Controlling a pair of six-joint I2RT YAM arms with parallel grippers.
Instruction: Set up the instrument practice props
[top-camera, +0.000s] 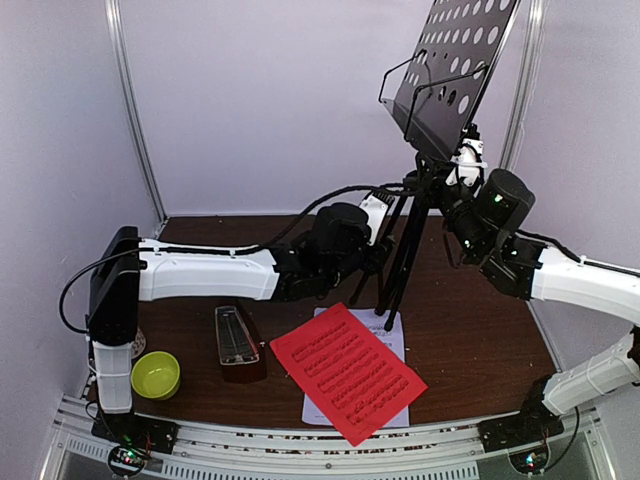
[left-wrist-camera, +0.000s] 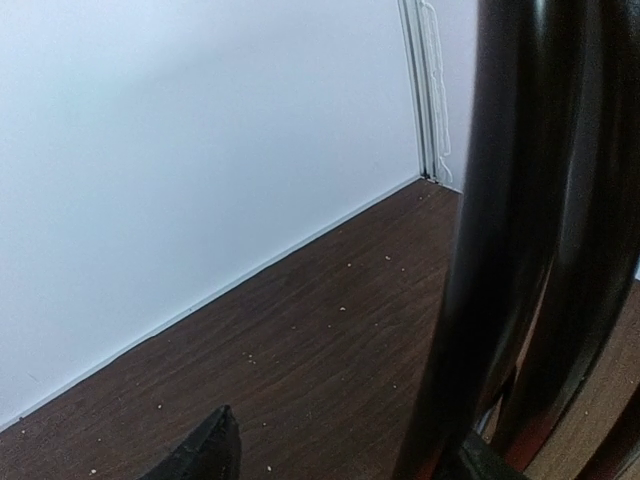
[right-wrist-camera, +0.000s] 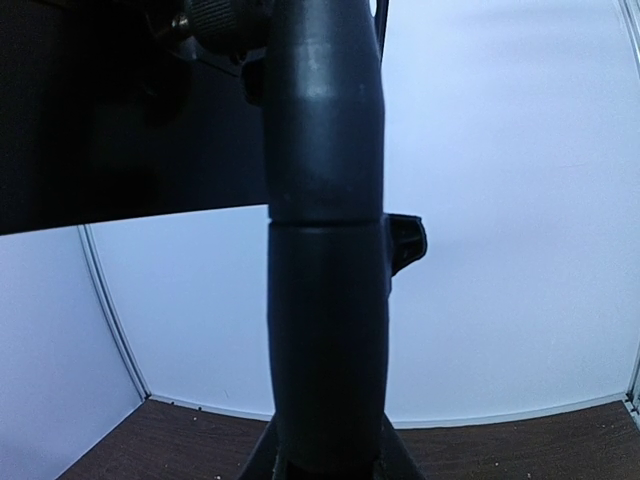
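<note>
**A:** What is seen at the far left of the brown table (top-camera: 480, 345)?

**B:** A yellow-green bowl (top-camera: 156, 374) is set by the left arm's base. Just to its right, a small dark-wood pyramid metronome (top-camera: 238, 342) is stood upright.

**A:** And the sheets?

**B:** A red sheet of music (top-camera: 347, 372) is laid flat, askew, near the front edge. A white sheet (top-camera: 393, 338) is largely covered by it, with only its margins exposed.

**A:** How is the left gripper (left-wrist-camera: 345, 455) placed?

**B:** It is held low beside the legs of the black tripod music stand (top-camera: 455, 70). Its fingers (left-wrist-camera: 205, 452) are spread apart, and nothing is clamped.

**A:** Where is the stand itself found?

**B:** It is stood upright behind the sheets, with one foot resting on the white sheet. Its perforated desk is tilted high at the back right.

**A:** And the right gripper (right-wrist-camera: 330, 462)?

**B:** It is closed around the stand's pole just beneath the desk, and the pole is pressed from both sides by its fingers.
</note>
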